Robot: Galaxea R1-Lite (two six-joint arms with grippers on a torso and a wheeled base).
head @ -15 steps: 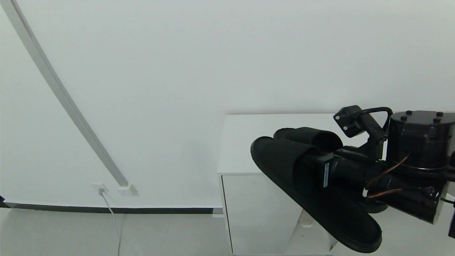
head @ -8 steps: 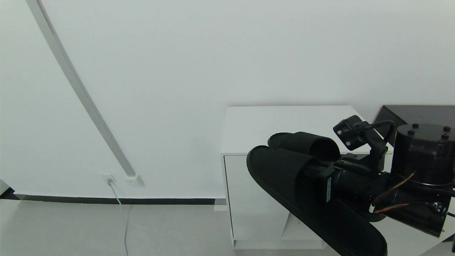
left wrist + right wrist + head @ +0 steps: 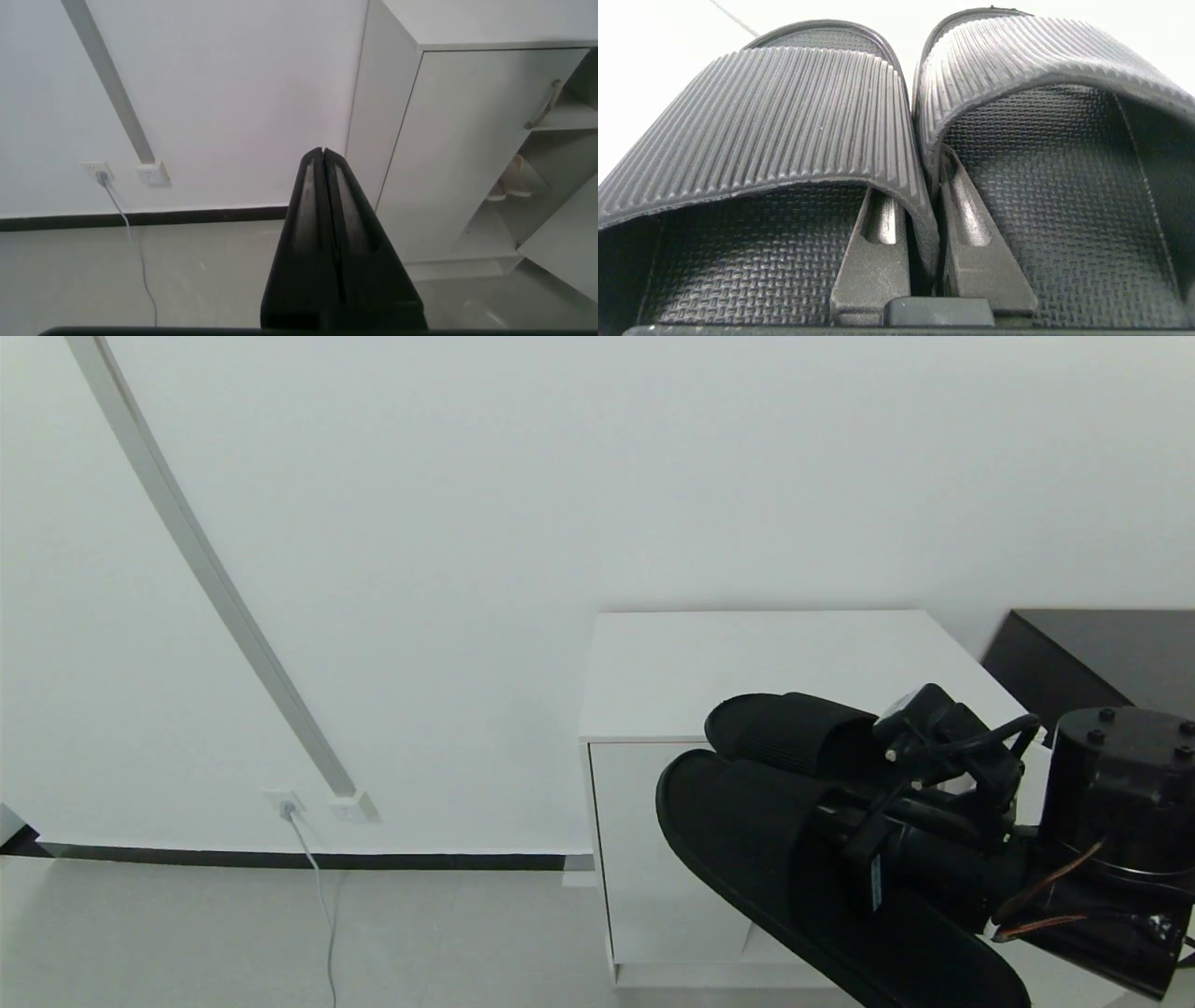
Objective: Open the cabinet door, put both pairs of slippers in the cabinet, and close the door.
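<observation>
A pair of black slippers (image 3: 775,803) hangs in front of the white cabinet (image 3: 766,663), toes pointing toward it. My right gripper (image 3: 854,807) is shut on them. Its fingers (image 3: 878,233) sit under the ribbed straps and pinch the two inner edges (image 3: 920,140) together. The cabinet door (image 3: 458,159) with its handle (image 3: 542,103) is shut, and shelves show beside it. A pale slipper-like shape (image 3: 517,177) lies on a lower shelf. My left gripper (image 3: 323,163) is shut with nothing in it, held high over the floor and facing the cabinet's left side.
A dark piece of furniture (image 3: 1102,653) stands right of the cabinet. On the wall to the left are a slanted grey trunking strip (image 3: 187,551) and a socket (image 3: 283,800) with a cable hanging to the floor. Bare floor (image 3: 280,943) lies left of the cabinet.
The head view has shifted, so the cabinet sits higher and the dark furniture has come into sight. My right arm has lowered a little with the slippers, and its wrist has rolled.
</observation>
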